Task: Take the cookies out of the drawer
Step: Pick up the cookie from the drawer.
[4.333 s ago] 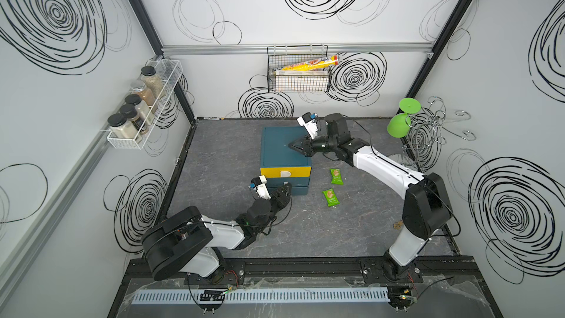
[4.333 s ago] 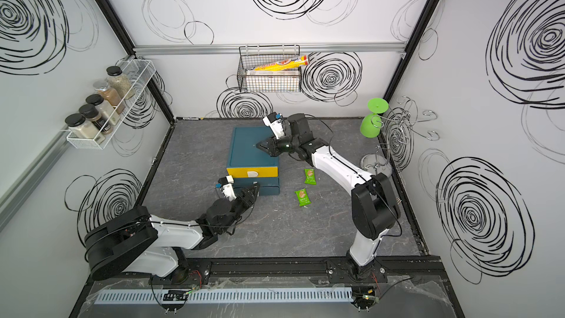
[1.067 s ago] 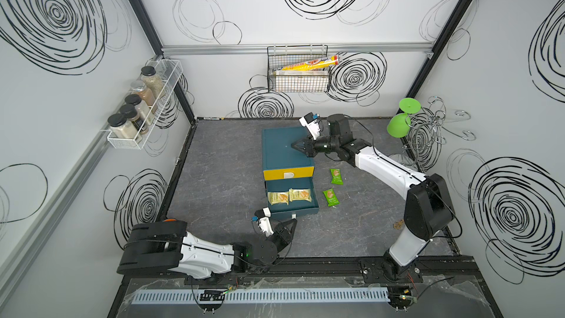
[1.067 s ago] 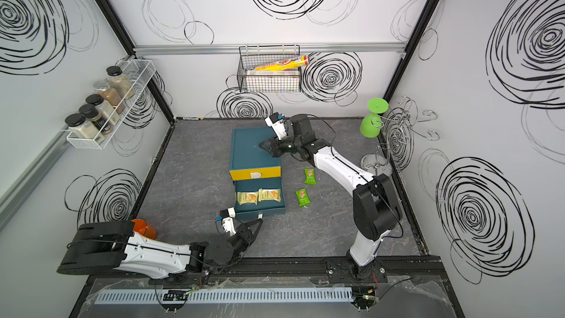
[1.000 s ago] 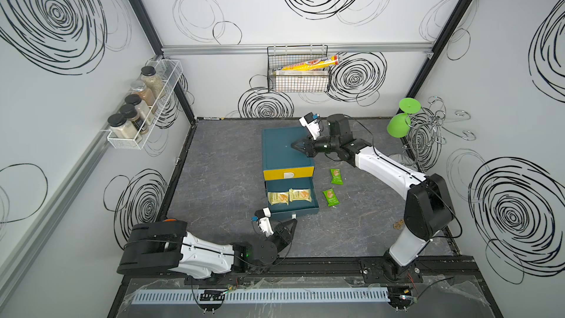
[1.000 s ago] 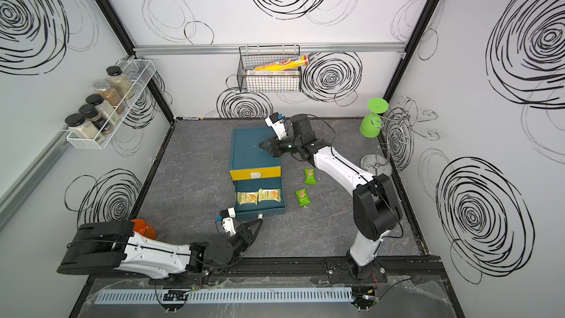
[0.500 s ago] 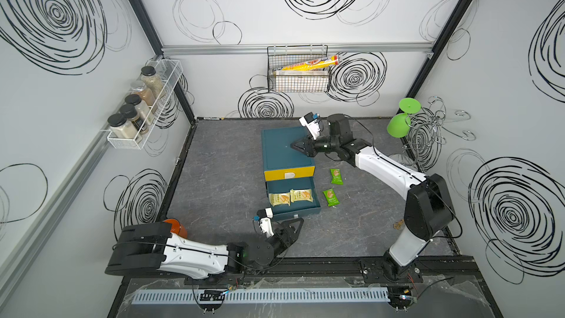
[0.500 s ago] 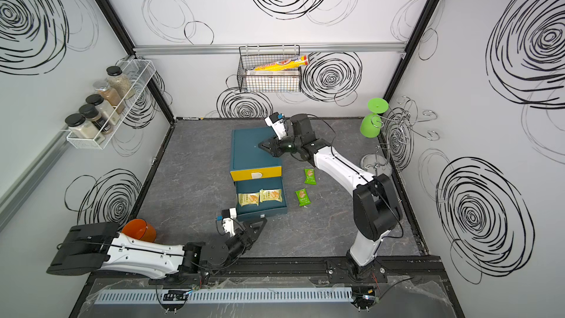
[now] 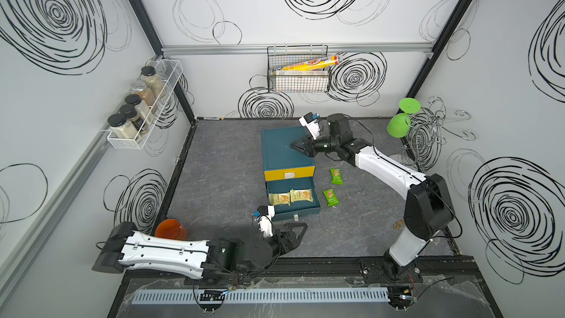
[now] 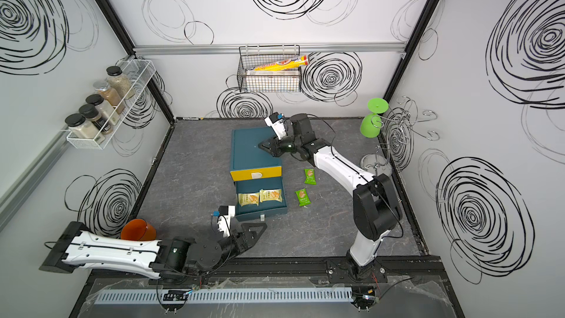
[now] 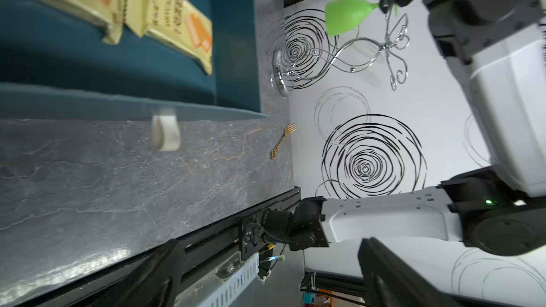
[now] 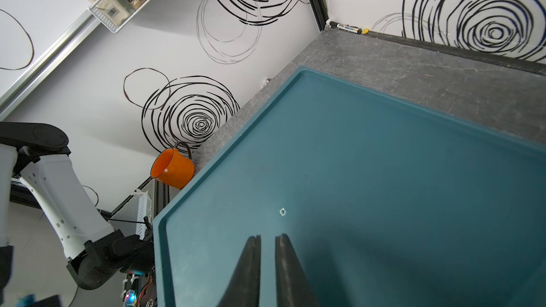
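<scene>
The lower drawer [image 9: 294, 213] of the teal cabinet [image 9: 281, 148] stands pulled out. Two pale beige cookies lie side by side in it, one to the left [image 9: 279, 199] and one to the right [image 9: 301, 195]; the left wrist view shows the right one [image 11: 177, 10] close up. Two green cookies [image 9: 336, 176] [image 9: 331, 197] lie on the table right of the cabinet. My left gripper [image 9: 297, 230] [image 11: 269, 242] is wide open and empty, just in front of the drawer's white handle [image 11: 165, 134]. My right gripper [image 9: 292, 145] [image 12: 267, 237] rests on the cabinet top, jaws a narrow slit apart, holding nothing.
An orange cup [image 9: 171, 229] stands at the front left beside my left arm. A wire stand with a green glass [image 9: 403, 117] is at the back right. A small gold fork [image 11: 283, 140] lies near the right wall. A wall basket [image 9: 298, 84] holds a yellow tube box.
The left gripper pulled the lower drawer out, then opened wide and let go of the handle. Its arm has moved higher and back toward my base. The right gripper's jaws parted slightly.
</scene>
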You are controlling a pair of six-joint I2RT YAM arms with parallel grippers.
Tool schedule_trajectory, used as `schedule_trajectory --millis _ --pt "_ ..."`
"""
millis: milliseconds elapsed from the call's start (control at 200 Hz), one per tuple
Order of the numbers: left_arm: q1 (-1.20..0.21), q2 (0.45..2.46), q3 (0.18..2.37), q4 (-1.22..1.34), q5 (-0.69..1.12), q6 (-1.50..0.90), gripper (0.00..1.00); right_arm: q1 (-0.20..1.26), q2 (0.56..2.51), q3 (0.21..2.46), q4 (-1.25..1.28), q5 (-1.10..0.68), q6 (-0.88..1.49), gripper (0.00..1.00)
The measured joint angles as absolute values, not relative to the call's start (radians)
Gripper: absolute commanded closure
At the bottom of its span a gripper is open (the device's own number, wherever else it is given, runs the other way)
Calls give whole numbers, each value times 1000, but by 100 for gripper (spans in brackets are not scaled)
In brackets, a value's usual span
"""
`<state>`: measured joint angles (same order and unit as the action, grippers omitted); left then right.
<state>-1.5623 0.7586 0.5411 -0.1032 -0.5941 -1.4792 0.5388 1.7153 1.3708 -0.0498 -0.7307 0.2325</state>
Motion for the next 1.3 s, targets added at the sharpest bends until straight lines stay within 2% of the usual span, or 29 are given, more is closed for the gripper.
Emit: schedule_trajectory --millis 90,215,345,501,791,1061,1302 --pt "-1517 796 796 -297 -571 -1319 1 539 1716 1375 -60 -730 227 84" --pt "-1315 937 1164 -457 -486 -1014 1 539 1716 1380 -74 -730 217 84" --pt "-1141 1073 1337 -570 -374 -706 1 539 1716 1380 -76 -731 212 84" --pt "-1024 1238 1359 -673 -239 -405 1 539 1716 1380 -76 -733 211 84" --pt "-970 1457 1394 -746 -117 -24 3 539 1716 1379 -73 -753 210 82" --pt "-886 1513 1393 -751 -45 130 9 539 1716 1359 -27 -774 212 82" --pt "-908 1531 1336 -750 -21 188 17 539 1716 1348 0 -784 213 82"
